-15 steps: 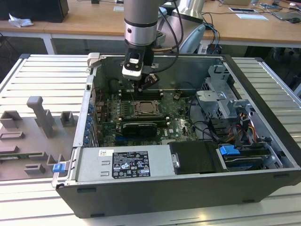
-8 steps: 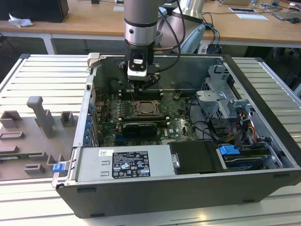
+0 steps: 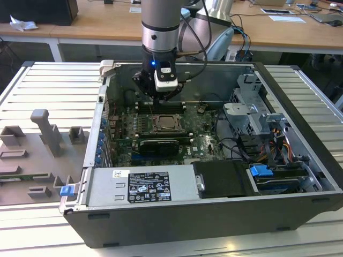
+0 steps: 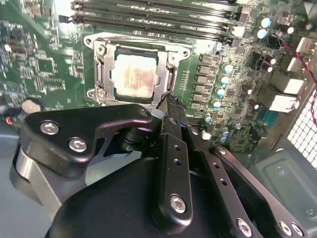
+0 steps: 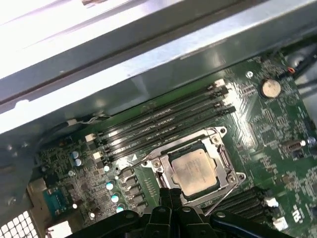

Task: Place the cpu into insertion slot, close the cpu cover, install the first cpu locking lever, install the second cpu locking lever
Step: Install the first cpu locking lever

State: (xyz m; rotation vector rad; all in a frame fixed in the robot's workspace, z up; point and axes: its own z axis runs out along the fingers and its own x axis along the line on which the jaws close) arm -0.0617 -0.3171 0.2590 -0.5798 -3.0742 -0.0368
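The cpu [image 4: 132, 75] [image 5: 194, 171] lies flat in the insertion slot [image 3: 166, 122], its silvery top facing up. The cpu cover [image 4: 167, 74] [image 5: 225, 161] lies flat around the chip, which shows through the cover's window. My gripper [image 4: 169, 102] [image 5: 171, 194] [image 3: 161, 99] is shut with nothing between its fingers. Its tip hovers just beside one edge of the socket, by the cover's rim. A thin metal wire [image 5: 181, 141] runs along the socket's side nearest the graphics card. I cannot tell whether the tip touches the cover.
Long black memory slots [image 5: 163, 116] run beside the socket. In the open computer case sit a black graphics card [image 3: 158, 145], a power supply [image 3: 142, 184], a drive cage [image 3: 252, 112] and cables. A grey fixture plate [image 3: 37, 144] lies at the exterior view's left.
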